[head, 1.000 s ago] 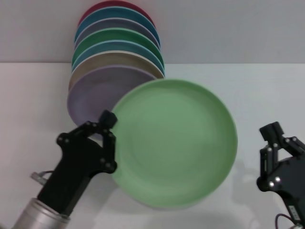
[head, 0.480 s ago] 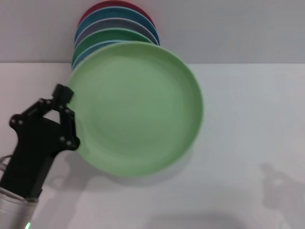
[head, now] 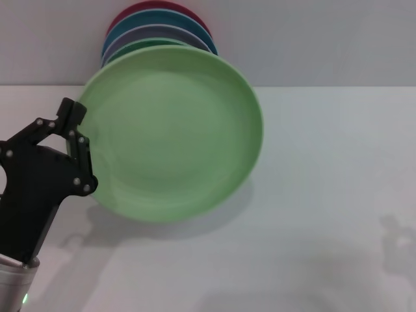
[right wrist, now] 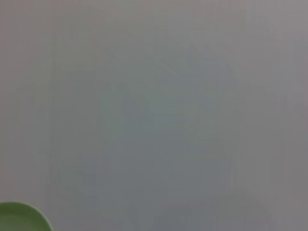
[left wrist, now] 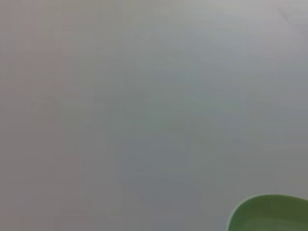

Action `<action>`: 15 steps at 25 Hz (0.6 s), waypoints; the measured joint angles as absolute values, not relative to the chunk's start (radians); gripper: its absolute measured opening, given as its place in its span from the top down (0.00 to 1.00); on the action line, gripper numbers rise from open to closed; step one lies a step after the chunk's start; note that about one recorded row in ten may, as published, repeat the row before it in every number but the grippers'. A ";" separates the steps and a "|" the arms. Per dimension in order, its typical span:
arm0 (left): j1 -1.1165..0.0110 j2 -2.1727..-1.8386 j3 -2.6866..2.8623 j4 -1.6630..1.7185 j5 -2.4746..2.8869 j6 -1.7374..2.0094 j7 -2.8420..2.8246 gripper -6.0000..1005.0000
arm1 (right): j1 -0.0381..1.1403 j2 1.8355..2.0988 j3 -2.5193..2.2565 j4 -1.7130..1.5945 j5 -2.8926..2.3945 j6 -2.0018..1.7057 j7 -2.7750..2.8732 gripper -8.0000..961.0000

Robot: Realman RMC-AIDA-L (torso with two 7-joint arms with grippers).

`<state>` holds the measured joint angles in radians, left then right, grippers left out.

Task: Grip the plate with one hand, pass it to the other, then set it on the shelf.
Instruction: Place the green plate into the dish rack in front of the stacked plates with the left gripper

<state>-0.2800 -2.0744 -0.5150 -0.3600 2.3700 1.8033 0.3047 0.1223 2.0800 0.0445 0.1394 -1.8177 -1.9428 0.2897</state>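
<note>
While the head view looks down on the white surface (head: 312, 227), the left tool (head: 79, 144) is clenched on the left rim of the plate (head: 172, 130), holding it raised in front of a row of coloured plates (head: 159, 29) at the back. The right tool does not show there. From the left wrist, only an edge of the plate (left wrist: 269, 214) appears against plain grey. From the right wrist, a sliver of the plate (right wrist: 21, 219) sits in one corner.

The left gripper (head: 77, 153) holds the plate (head: 172, 133) before the stacked plates (head: 156, 29).
</note>
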 joint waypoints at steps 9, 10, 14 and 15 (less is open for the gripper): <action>-0.353 -2.064 -0.527 -0.223 2.392 1.906 0.415 0.96 | 0.117 2.080 0.077 0.114 -1.817 -1.844 0.291 0.95; -0.362 -2.063 -0.530 -0.208 2.391 1.919 0.415 0.96 | 0.117 2.080 0.079 0.113 -1.816 -1.833 0.290 0.95; -0.400 -2.059 -0.534 -0.145 2.393 1.953 0.420 0.96 | 0.119 2.080 0.093 0.110 -1.816 -1.797 0.286 0.95; -0.413 -2.059 -0.533 -0.126 2.393 1.959 0.430 0.96 | 0.121 2.080 0.100 0.108 -1.816 -1.779 0.285 0.95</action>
